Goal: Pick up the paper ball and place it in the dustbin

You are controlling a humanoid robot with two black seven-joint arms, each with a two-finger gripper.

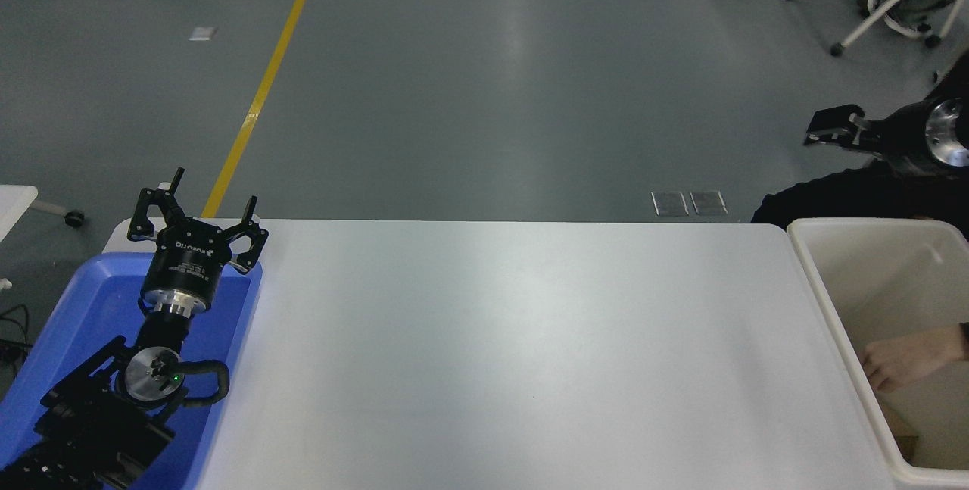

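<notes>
Off-white plastic walls of the big rectangular dustbin (833, 301) fill the right end of the long white table (515, 354), and from where I stand a person's bare hand (897, 367) is reaching down inside it from the right, low against the left wall. The crumpled brown paper ball is not to be seen from this side; the hand and the tub's wall cover that part of the inside, so I can't tell where it lies. High above the tub, well clear of its rim, the black right gripper (821, 130) hangs at the right edge, pointing leftward over the grey floor. It carries nothing, but at this angle I can't say whether its fingers are spread or closed. A dark sleeve (840, 198) of someone shows just behind the table's far right corner. Over at the near left, the black left gripper (198, 206) sits parked above the shallow bright blue tray (76, 308), its fingers splayed apart and holding nothing. A yellow floor line (265, 81) runs away behind it.
</notes>
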